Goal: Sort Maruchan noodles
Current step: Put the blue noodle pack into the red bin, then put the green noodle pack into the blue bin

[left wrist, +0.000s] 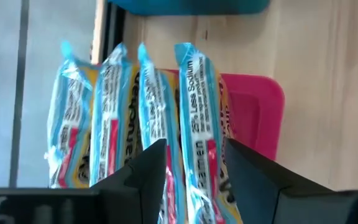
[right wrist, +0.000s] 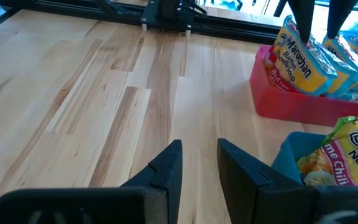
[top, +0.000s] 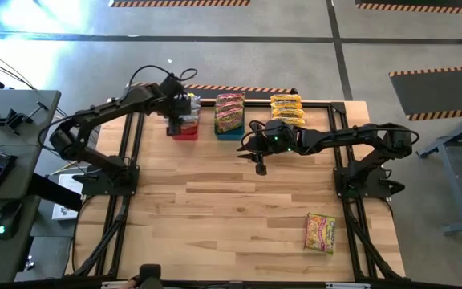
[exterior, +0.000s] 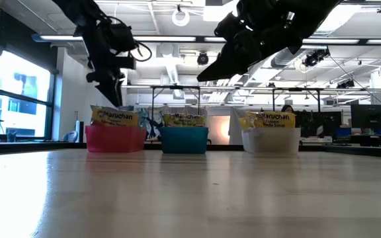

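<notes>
Several Maruchan noodle packets point(left wrist: 148, 106) stand on edge in the pink bin point(left wrist: 257, 106) at the table's far edge. My left gripper point(left wrist: 194, 149) hovers over this bin point(top: 184, 133), open, with its fingers on either side of one packet's top edge point(left wrist: 191, 68) and apart from it. Other packets fill the blue bin point(top: 229, 116) and the clear bin point(top: 287, 108). One more packet point(top: 321, 233) lies flat on the table near the right front. My right gripper point(right wrist: 199, 146) hangs above bare wood in front of the blue bin, its fingers slightly apart and with nothing between them.
The three bins stand in a row along the far edge: pink point(exterior: 116, 139), blue point(exterior: 184, 140), clear point(exterior: 271, 140). Bare wood point(top: 215, 209) stretches from the bins to the near edge. The arms' black frames stand at the table's left and right sides.
</notes>
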`<state>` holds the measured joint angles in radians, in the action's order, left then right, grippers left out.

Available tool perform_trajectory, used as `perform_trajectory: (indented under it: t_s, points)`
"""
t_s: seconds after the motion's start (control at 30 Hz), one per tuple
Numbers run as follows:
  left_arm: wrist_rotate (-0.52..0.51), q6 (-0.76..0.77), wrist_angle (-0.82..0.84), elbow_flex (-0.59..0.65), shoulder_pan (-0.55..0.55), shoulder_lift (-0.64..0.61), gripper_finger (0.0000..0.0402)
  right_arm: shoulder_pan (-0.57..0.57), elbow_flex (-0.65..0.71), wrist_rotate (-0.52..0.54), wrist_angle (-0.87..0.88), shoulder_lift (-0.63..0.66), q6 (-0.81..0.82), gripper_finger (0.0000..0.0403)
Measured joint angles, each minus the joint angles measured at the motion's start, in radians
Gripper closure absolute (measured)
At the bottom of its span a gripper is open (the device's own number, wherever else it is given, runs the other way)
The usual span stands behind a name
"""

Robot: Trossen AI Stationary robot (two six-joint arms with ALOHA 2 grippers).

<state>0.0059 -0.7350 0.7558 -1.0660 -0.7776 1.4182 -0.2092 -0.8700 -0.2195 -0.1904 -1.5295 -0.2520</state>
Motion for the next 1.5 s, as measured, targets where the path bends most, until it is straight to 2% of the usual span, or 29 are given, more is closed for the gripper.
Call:
perform_trajectory:
  t_s: [0.17,0.33,0.6,0.8,0.93,1.1,1.23,1.4,1.5]
  points:
    - [0.0,0.123,0.058,0.0,-0.008,-0.051,0.0272,0.0,0.0,0.0,0.013,0.0,0.0,0.032]
    - [-0.044,0.234,0.084,0.01,-0.009,-0.066,0.0319,0.0,0.0,0.0,0.015,0.0,-0.001,0.032]
    - [-0.107,0.312,0.01,0.134,-0.008,-0.065,0.0395,0.0,0.0,0.0,0.022,0.0,-0.003,0.032]
    - [-0.131,0.33,-0.08,0.168,-0.008,-0.067,0.0389,0.0,0.0,0.0,0.021,0.0,-0.003,0.032]
    - [-0.131,0.318,-0.153,0.167,-0.01,-0.111,0.0385,0.0,0.0,0.012,0.021,0.0,0.004,0.032]
    - [-0.073,0.346,-0.224,0.179,-0.012,-0.202,0.0385,0.0,0.0,0.06,0.041,0.022,0.008,0.032]
    - [0.044,0.445,-0.392,0.276,-0.009,-0.308,0.0385,0.006,0.0,0.063,0.161,0.083,0.074,0.032]
    - [0.238,0.614,-0.759,0.479,0.062,-0.41,0.0385,0.079,0.0,0.109,0.536,0.162,0.237,0.0331]
    - [0.286,0.682,-1.002,0.584,0.134,-0.422,0.0385,0.16,0.0,0.137,0.763,0.188,0.403,0.0357]
